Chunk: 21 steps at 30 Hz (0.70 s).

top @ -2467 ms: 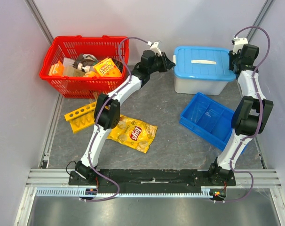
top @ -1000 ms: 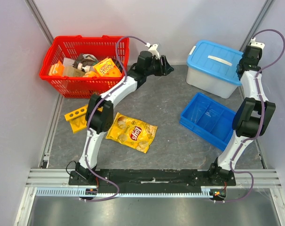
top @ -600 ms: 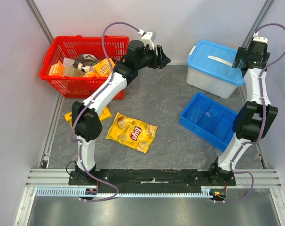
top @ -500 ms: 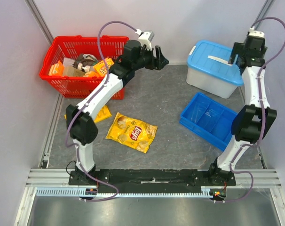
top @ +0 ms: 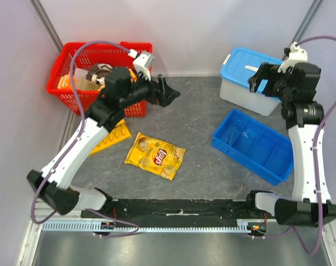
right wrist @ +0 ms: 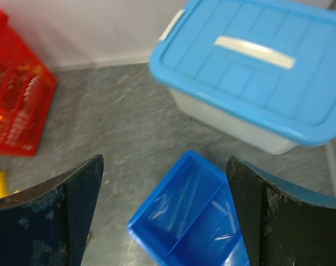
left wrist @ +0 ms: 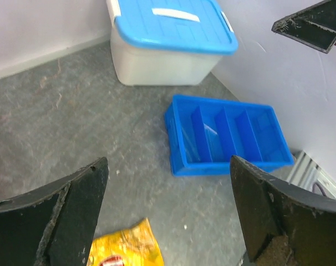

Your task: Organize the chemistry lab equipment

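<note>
- While both arms hang raised above the desk (top: 204, 124), the left end effector (top: 167, 92) has its fingers spread wide with nothing between them. Its wrist camera looks past them at the white bin, the blue tray and the chip bag on the grey surface.
- The right end effector (top: 258, 79) is also spread wide and empty. In the overhead view it overlaps the white bin (top: 243, 62), whose blue lid is closed.
- The yellow rack (top: 113, 134) lies flat on the desk just in front of the red basket (top: 65, 91), partly hidden beneath the left arm.
- The blue divided tray (top: 251, 141) sits on the right side of the desk, near the bin but apart from it.
- A yellow chip bag (top: 155, 156) lies flat between rack and tray, closer to the rack.
- The basket, in the far left corner, holds a pile of packets and boxes.
</note>
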Each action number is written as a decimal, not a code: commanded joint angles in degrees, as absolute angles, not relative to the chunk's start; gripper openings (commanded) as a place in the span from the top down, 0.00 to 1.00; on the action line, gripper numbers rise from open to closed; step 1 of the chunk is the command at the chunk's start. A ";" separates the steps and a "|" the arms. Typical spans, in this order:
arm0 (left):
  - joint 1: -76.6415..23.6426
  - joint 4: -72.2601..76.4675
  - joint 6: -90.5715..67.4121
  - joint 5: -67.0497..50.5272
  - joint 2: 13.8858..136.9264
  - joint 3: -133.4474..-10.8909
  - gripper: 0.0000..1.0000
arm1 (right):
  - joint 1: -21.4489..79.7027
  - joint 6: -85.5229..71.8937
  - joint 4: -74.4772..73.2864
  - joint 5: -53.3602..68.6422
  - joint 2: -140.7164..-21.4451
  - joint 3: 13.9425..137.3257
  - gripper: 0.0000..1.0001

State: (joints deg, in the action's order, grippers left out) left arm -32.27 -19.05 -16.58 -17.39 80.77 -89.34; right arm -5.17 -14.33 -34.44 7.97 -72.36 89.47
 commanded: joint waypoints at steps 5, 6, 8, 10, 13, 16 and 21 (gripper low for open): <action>-32.43 -17.58 -14.33 -18.11 62.34 -71.30 0.04 | -2.64 -20.47 -31.74 22.57 -57.06 70.77 0.02; -32.43 -17.67 -14.15 -17.24 60.40 -69.63 0.04 | -2.64 -21.00 -31.29 23.02 -55.39 68.66 0.02; -32.43 -18.28 -13.80 -15.65 57.15 -65.85 0.04 | -2.64 -21.53 -31.73 22.94 -52.57 66.10 0.02; -32.43 -19.24 -13.27 -13.37 53.98 -63.56 0.04 | -2.64 -21.53 -32.51 22.59 -50.02 64.08 0.02; -32.52 -20.56 -12.83 -11.52 50.37 -61.44 0.04 | -2.55 -21.62 -32.70 22.41 -47.38 62.23 0.02; -32.43 -20.74 -13.27 -11.34 48.52 -60.29 0.04 | -2.64 -21.45 -33.13 22.41 -46.93 62.84 0.02; -32.43 -20.83 -13.97 -10.90 47.46 -59.85 0.04 | -2.64 -21.01 -33.93 22.67 -47.29 64.60 0.02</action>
